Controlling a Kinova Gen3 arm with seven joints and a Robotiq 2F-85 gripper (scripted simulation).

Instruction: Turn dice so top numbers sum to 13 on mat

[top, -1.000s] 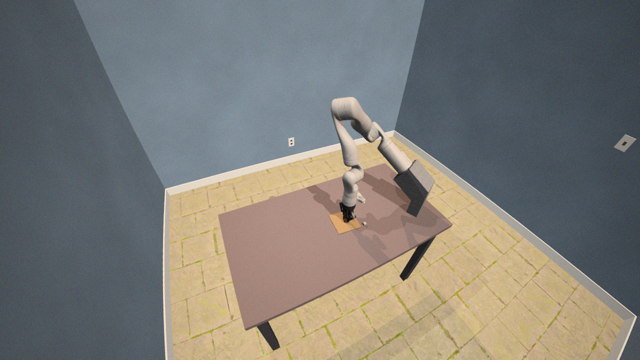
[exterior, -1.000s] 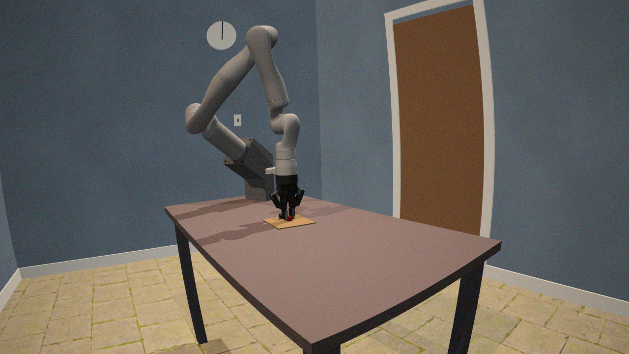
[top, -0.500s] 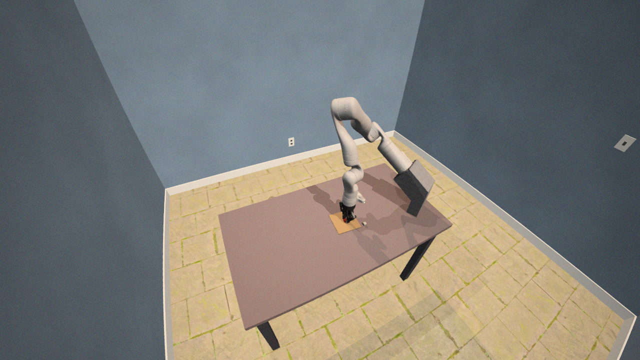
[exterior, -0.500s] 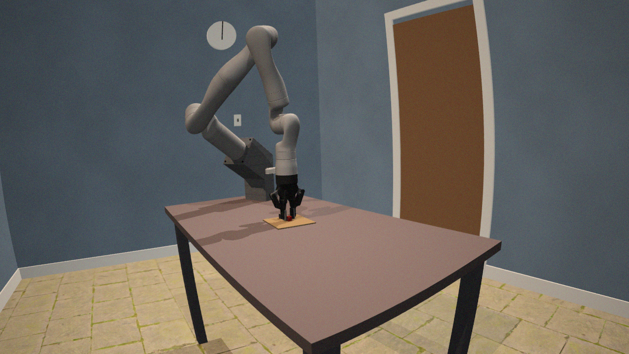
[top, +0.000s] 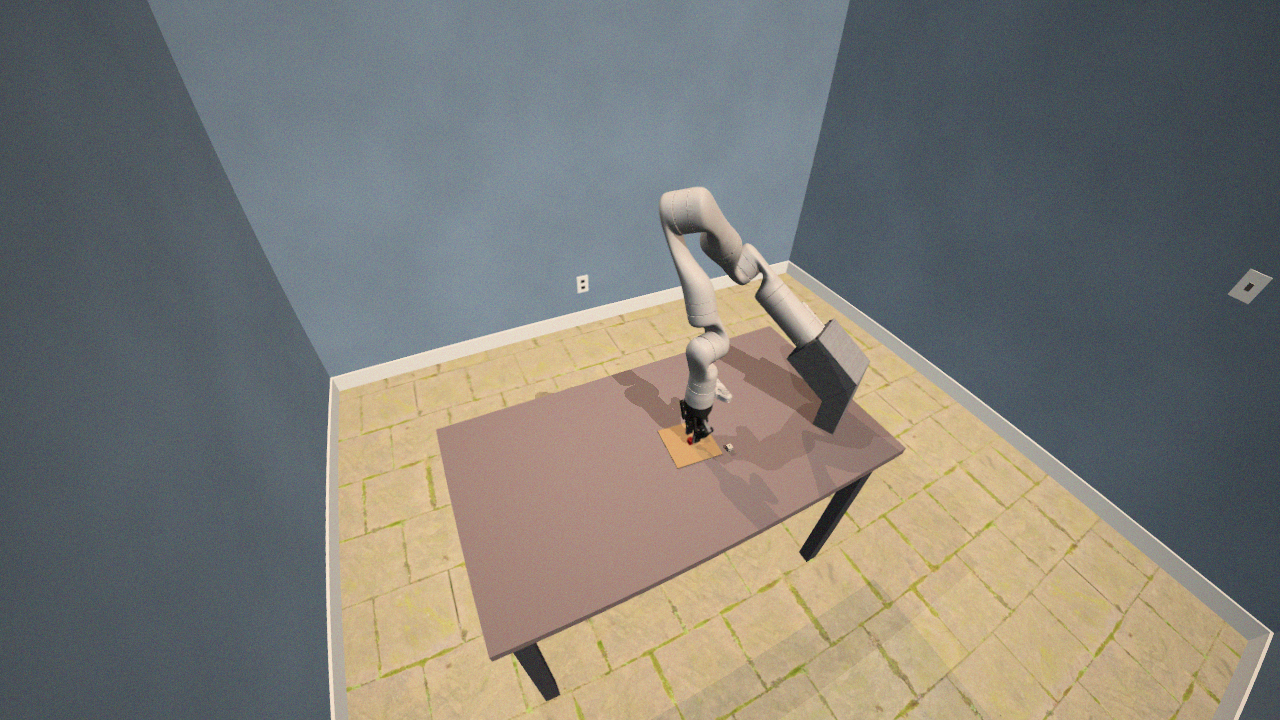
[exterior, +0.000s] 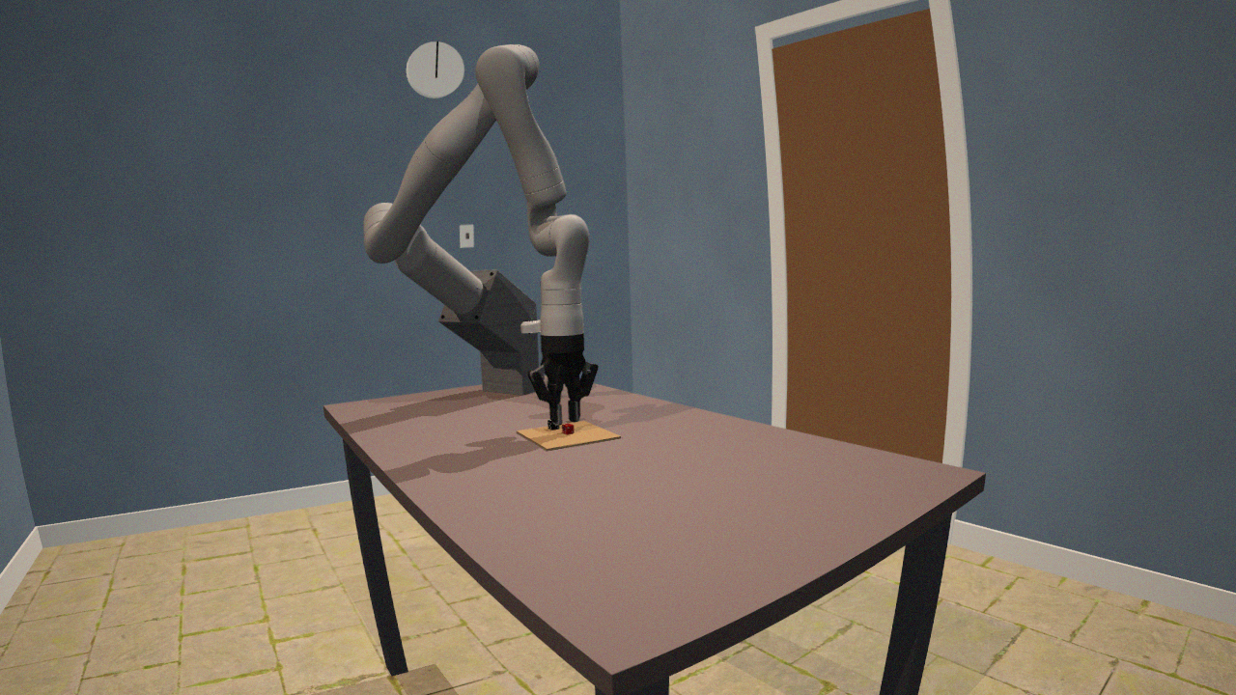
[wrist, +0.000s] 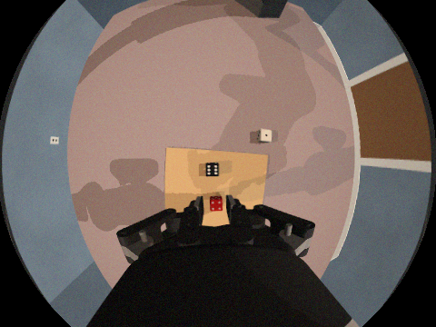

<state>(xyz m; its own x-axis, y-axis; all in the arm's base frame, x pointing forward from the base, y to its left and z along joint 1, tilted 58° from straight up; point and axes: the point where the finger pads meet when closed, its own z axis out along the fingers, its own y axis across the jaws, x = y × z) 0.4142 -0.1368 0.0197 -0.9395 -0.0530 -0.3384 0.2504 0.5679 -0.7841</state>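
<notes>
A tan mat (wrist: pixel 216 178) lies flat on the brown table; it also shows in the top view (top: pixel 690 445) and the exterior view (exterior: pixel 568 434). A red die (wrist: pixel 214 203) rests near the mat's middle, between my fingers. The fingers stand a little apart from its sides, so the gripper is open around it. The red die also shows in the exterior view (exterior: pixel 568 428). A black die (wrist: pixel 213 169) with six white pips up lies near the mat's far edge. A white die (wrist: pixel 264 134) lies on the bare table beyond the mat's right corner (top: pixel 729 445).
The arm's grey base block (top: pixel 828 374) stands at the middle of the table's far edge. The arm comes down almost vertically over the mat. A brown door (exterior: pixel 864 233) is in the wall behind.
</notes>
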